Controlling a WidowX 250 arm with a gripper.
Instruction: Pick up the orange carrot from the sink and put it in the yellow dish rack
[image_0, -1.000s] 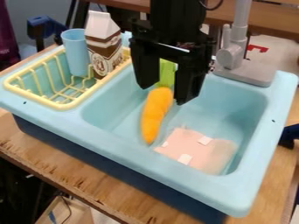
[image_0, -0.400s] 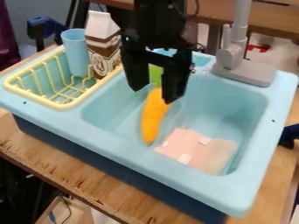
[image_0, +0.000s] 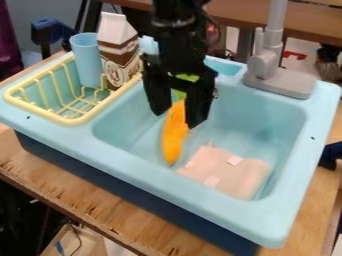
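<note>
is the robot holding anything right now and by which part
Nothing, it seems: the black two-finger gripper is open at the orange, green-topped toy carrot, a gap beside it.

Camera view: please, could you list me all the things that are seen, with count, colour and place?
carrot: one, orange with green top, in the sink
sink: one, light blue, on the table
pinkish piece: one, pale pink with white patches, in the basin
drying rack: one, yellow, sink's left side
cup: one, blue, in the rack
carton: one, brown and white, beside the cup
faucet: one, grey, sink's back edge
table: one, wooden brown, under the sink
gripper: one, black, around the carrot's upper part
</note>
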